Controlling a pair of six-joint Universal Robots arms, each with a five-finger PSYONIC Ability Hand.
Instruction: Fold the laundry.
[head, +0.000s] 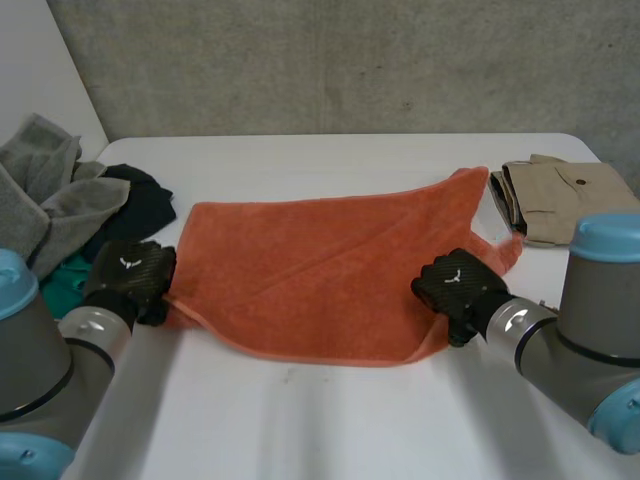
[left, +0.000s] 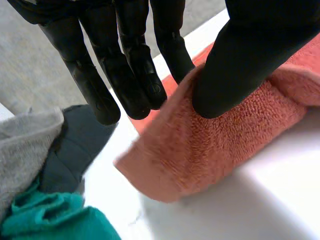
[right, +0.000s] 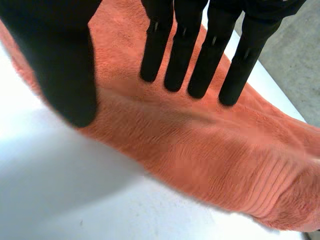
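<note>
Orange terry towel (head: 320, 270) lies spread and a bit skewed in the middle of the table (head: 330, 420), between my two hands. A diagonal crease runs across it.

My left hand (head: 130, 280) is at the near left corner. The thumb (left: 240, 65) is on top of the cloth and the fingers (left: 140, 75) are straight beyond the edge, with one fingertip tucked behind it. I read that as a pinch on the corner, which sits slightly raised off the table.

My right hand (head: 455, 285) is at the near right edge and released. Its fingers (right: 206, 60) are straight just over the nap, the thumb is apart over the hem, and nothing is gripped.

Handling, my guess: light, soft and fully limp, so it will sag between the hands and drag if lifted from one side. The thick nap should give good friction and little slip, and nothing here can break. The best holds are the two near corners at the hem, thumb on top and fingers under. So my right hand probably needs to take the near right corner before any lift toward the far edge.

A heap (head: 60, 200) of grey, dark and green cloth sits close beside my left hand. Folded beige trousers (head: 560, 200) lie just beside the towel's far right corner, so I should fold clear of both.
</note>
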